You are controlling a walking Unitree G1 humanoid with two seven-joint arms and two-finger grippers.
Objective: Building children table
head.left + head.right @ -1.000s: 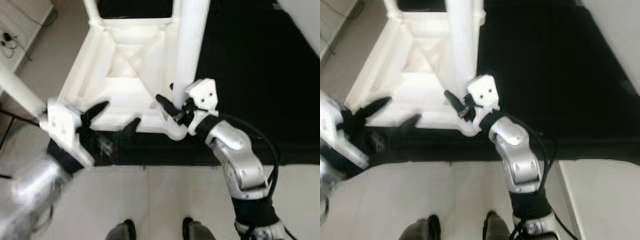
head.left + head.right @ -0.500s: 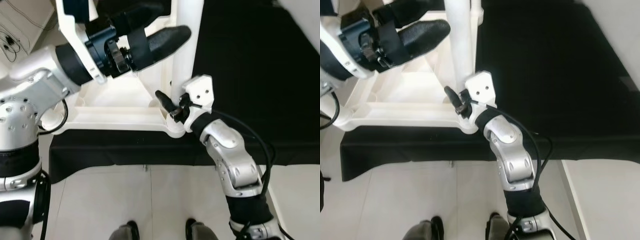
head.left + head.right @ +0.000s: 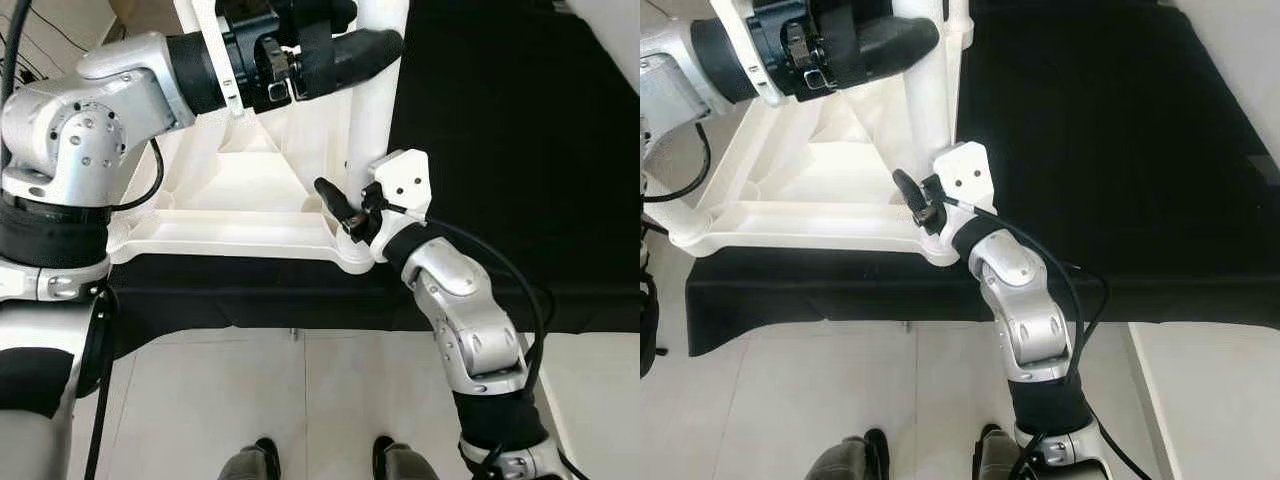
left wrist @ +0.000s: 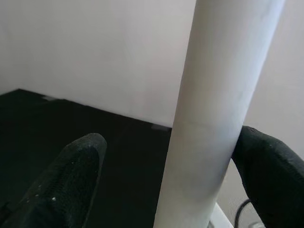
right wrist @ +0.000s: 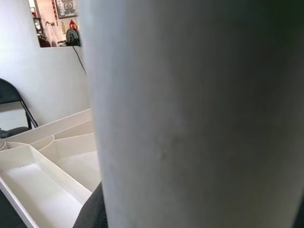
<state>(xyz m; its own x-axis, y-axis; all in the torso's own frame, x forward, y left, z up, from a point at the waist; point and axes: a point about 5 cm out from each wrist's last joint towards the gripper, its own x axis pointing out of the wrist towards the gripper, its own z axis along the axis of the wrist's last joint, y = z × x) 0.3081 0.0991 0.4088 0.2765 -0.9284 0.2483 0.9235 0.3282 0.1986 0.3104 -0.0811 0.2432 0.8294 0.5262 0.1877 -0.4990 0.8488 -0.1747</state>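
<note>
Left eye view shows a black cloth (image 3: pixel 500 120) spread over a raised table top above pale floor tiles (image 3: pixel 250 400), and on it a white table (image 3: pixel 230 200) lying upside down, its ribbed underside facing up, with its near edge along the raised top's near edge. A white leg (image 3: pixel 372 110) stands upright from the table's near right corner. The left gripper (image 3: pixel 345 45) reaches across from the left high up the leg; in the left wrist view its fingers (image 4: pixel 71 185) are spread wide, one on either side of the leg, one touching it and the other just apart, so it is not clamped. The right gripper (image 3: pixel 352 208) is low at the base of the leg, at the corner socket; one black finger (image 3: pixel 332 195) points toward the table's inside beside the leg. In the right wrist view the leg is pressed close against the camera, and I cannot tell how far those fingers are parted. The robot's feet (image 3: pixel 320 462) stand on the tiles below.
</note>
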